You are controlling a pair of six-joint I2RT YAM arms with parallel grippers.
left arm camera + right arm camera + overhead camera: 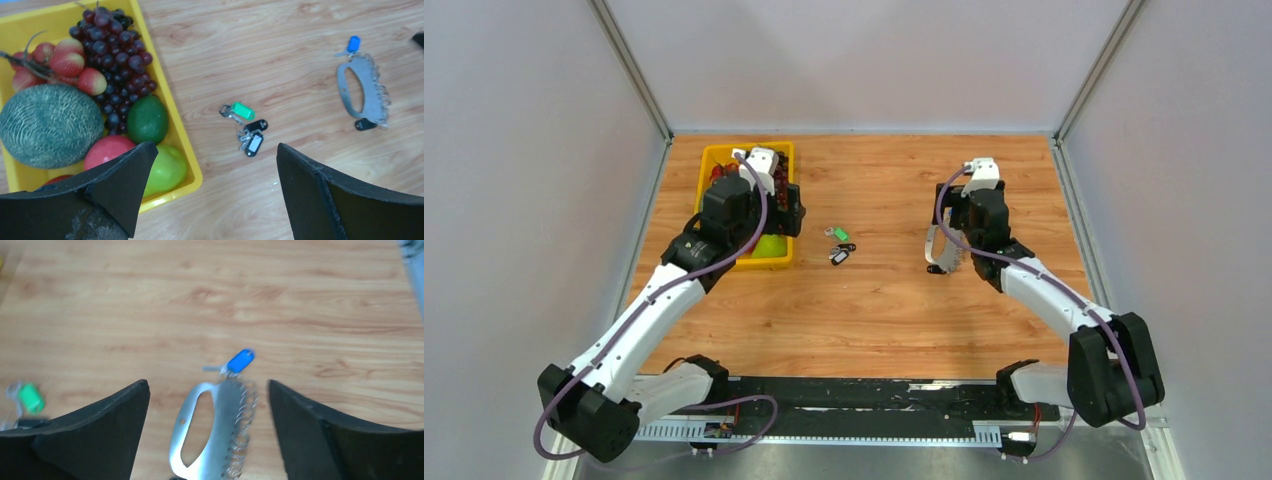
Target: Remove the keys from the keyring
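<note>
- Wooden table [874,310] fills the top view, with both arms reaching out from its near edge.
- Yellow tray [167,92] sits in the far left corner. In the top view the left arm covers much of it, and the left wrist view cuts off its left side.
- In the tray there's one netted melon [47,125] and one bunch of dark grapes [112,55], with other fruit packed around them.
- Left gripper [216,149] hangs over the tray's right rim, jaws spread wide and holding nothing.
- Right gripper [208,385] is over the right half of the table, jaws also wide apart and empty.
- The keyring [225,425] lies flat on the wood between the right gripper's fingers in its wrist view, which cuts off its near end. A row of small rings runs along one edge, too fine to count.
- Two tags sit at the keyring: a blue tag [353,43] at its far end and a black tag [365,124] at its near end.
- Three loose keys [245,134] lie near the table's centre, well apart from the keyring. Their tags are one green, one black, and one black with a white insert.
- Any writing on that insert is too small to read.
</note>
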